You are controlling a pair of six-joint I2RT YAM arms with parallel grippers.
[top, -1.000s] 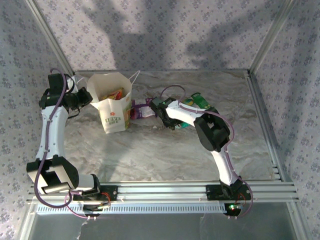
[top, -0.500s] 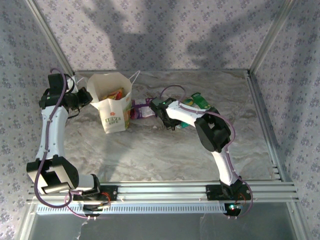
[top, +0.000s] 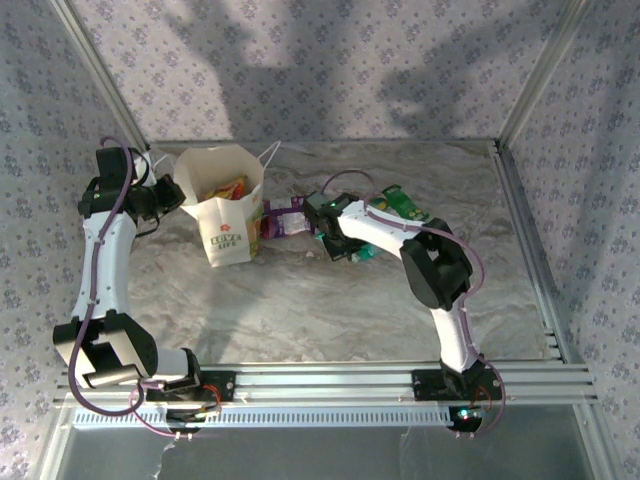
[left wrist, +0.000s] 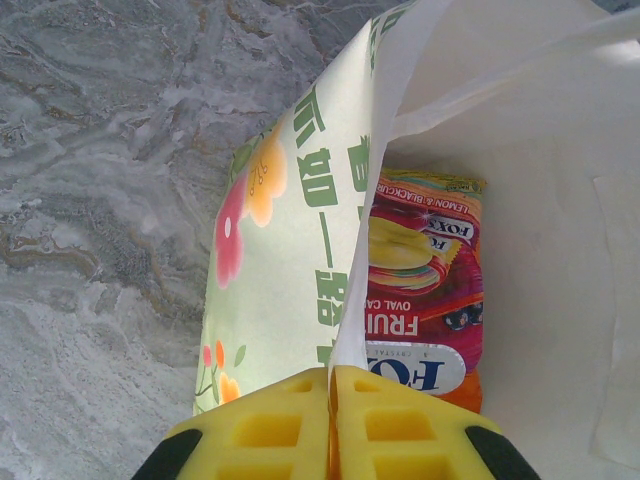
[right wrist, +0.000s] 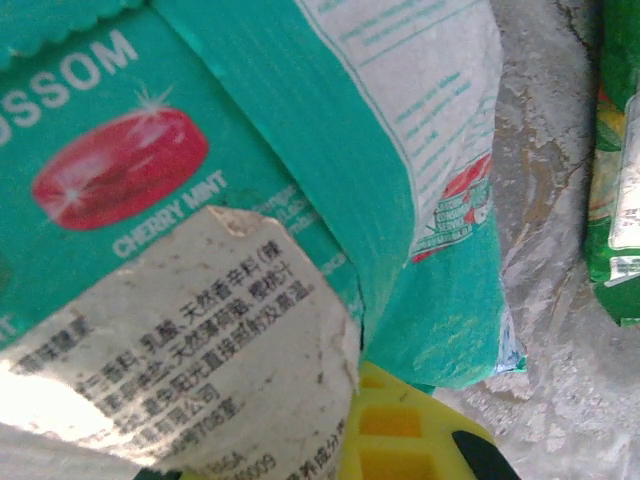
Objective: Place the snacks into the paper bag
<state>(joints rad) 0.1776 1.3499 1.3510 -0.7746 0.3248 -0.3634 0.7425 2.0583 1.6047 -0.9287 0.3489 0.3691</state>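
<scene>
The white paper bag [top: 228, 235] stands open at the back left, and my left gripper [top: 172, 196] is shut on its left rim. In the left wrist view the yellow fingers [left wrist: 270, 430] pinch the bag's wall [left wrist: 290, 230], with an orange "FOX'S" packet [left wrist: 425, 290] inside. My right gripper [top: 335, 232] is down on the teal packet [top: 363, 250] and shut on it. Close up, that teal packet [right wrist: 250, 150] with a white sticker covers the left finger. A purple packet [top: 285, 218] lies between the bag and the gripper.
A green packet [top: 405, 203] lies on the marble tabletop just right of the teal one, its edge [right wrist: 615, 200] in the right wrist view. Metal rails [top: 520, 230] frame the table's sides. Bare tabletop [top: 300, 310] spreads in front of the bag.
The right arm's elbow has swung a little to the right and its gripper has shifted slightly over the teal packet. The left arm and the bag have stayed still.
</scene>
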